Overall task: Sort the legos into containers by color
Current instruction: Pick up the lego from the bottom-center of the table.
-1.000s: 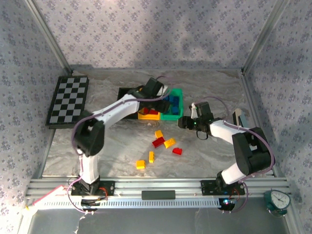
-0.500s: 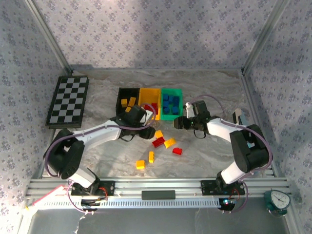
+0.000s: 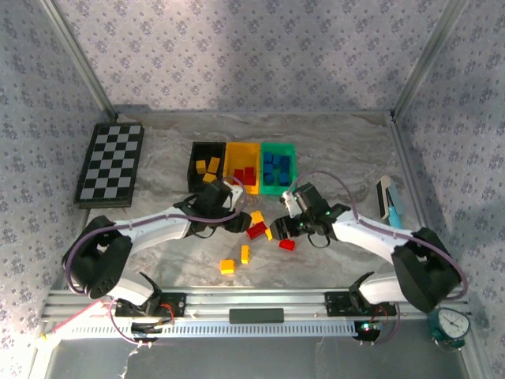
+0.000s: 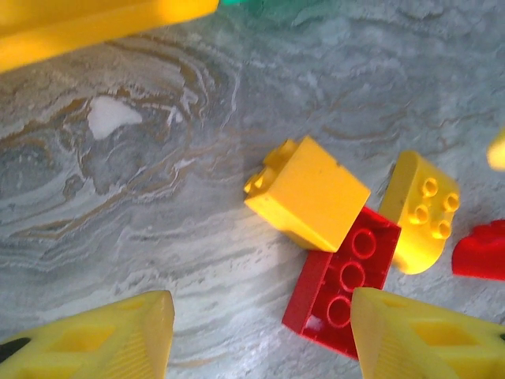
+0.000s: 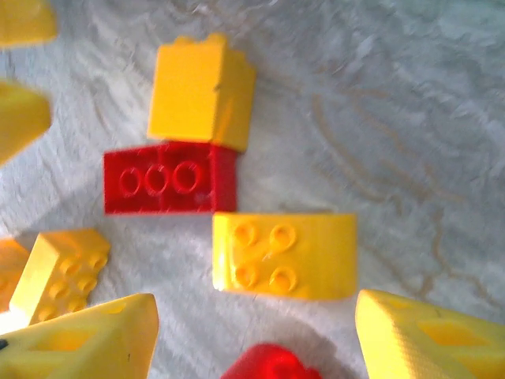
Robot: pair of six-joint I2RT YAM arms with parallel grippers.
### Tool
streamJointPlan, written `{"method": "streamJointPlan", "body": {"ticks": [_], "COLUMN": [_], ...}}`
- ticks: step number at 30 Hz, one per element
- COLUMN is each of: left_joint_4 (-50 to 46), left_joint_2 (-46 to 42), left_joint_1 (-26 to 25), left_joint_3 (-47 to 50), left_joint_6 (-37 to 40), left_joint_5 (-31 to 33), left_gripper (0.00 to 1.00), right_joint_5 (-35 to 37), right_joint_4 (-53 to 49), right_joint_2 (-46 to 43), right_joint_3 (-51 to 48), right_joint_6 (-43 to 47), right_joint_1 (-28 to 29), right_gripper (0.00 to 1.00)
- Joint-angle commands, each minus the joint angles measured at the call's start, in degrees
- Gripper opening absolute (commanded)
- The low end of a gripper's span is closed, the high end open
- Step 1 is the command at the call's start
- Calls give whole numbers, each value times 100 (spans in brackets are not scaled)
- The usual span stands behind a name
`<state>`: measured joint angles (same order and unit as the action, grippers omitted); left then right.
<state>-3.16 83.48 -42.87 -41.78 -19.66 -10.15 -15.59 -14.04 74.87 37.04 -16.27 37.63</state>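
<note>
My left gripper (image 4: 260, 316) and right gripper (image 5: 256, 316) hung wide and empty over one cluster just short of the green plastic bin (image 3: 278, 190). In it, a yellow square plastic brick (image 4: 309, 193) touched a red three-stud plastic brick (image 4: 343, 280). Descending together risked clashing fingers or dragging neighbours.

Lilac floral-print walls (image 3: 237, 55) enclose a grey marbled worktop (image 3: 339, 150) — a checkerboard (image 3: 110, 164) lies at its left edge.

Left arm (image 3: 158, 227) and right arm (image 3: 368, 232) share white links and black joints; lilac cables (image 3: 325, 176) loop alongside; the fingers (image 4: 102, 339) are yellow wedges with moulded hollows.
</note>
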Motion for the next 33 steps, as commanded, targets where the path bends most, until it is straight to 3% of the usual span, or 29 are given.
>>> {"method": "streamJointPlan", "body": {"ticks": [1,9,22,33], "left_joint_4": [371,524,721,580], "left_joint_2": [87,300,-22,-324], "left_joint_1": [-53,-93,116,357], "left_joint_3": [-253,-446,-139,220], "left_joint_6": [-117,-117,-531,-582], "left_joint_5": [-275,-328,-100,252], "left_gripper": [60,60,60,60], "right_joint_5": [757,1120,1325,1467], "right_joint_4": [-824,-977,-789,-1000], "right_joint_2": [-356,-620,-63,100], "right_joint_3": [-184,-434,-76,230], "right_joint_6": [-270,-591,-557,-444], "right_joint_1": [213,516,846,975], "right_gripper": [69,69,62,28]}}
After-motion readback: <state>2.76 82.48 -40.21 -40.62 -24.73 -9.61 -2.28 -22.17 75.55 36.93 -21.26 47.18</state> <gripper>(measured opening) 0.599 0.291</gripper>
